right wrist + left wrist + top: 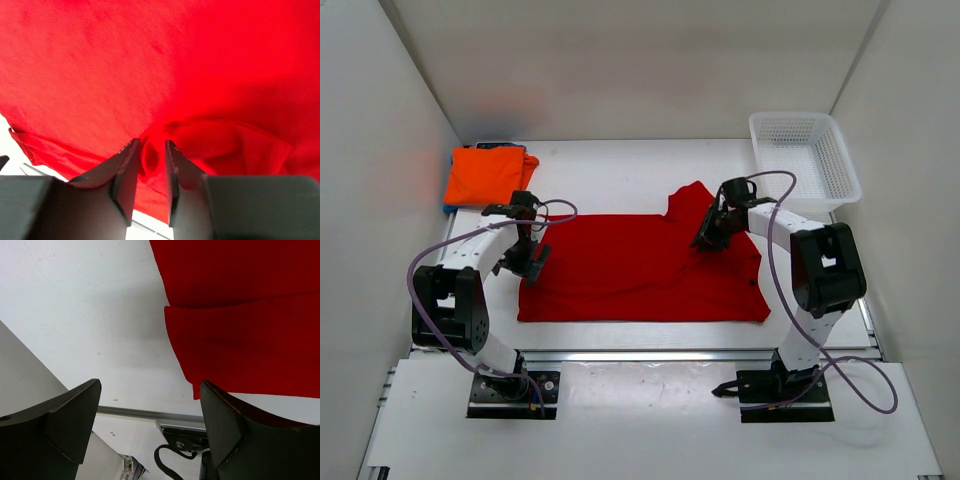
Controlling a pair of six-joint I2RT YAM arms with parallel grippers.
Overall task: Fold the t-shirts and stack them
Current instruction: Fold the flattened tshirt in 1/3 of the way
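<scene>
A deep red t-shirt (640, 270) lies spread flat in the middle of the table, with one part (690, 200) sticking up at its far edge. My right gripper (708, 240) is down on the shirt's right part. In the right wrist view its jaws (151, 142) stand a narrow gap apart, with a small pucker of red cloth (150, 60) between the tips. My left gripper (525, 262) hovers wide open at the shirt's left edge, and the red cloth (250, 315) lies beside its right finger (225, 425). A folded orange t-shirt (485, 177) rests at the back left, on a blue edge (448, 207).
A white lattice basket (805, 160) stands at the back right corner. White walls close in the table on the left, back and right. A metal rail (640, 355) runs across the table, between the arm bases and the shirt.
</scene>
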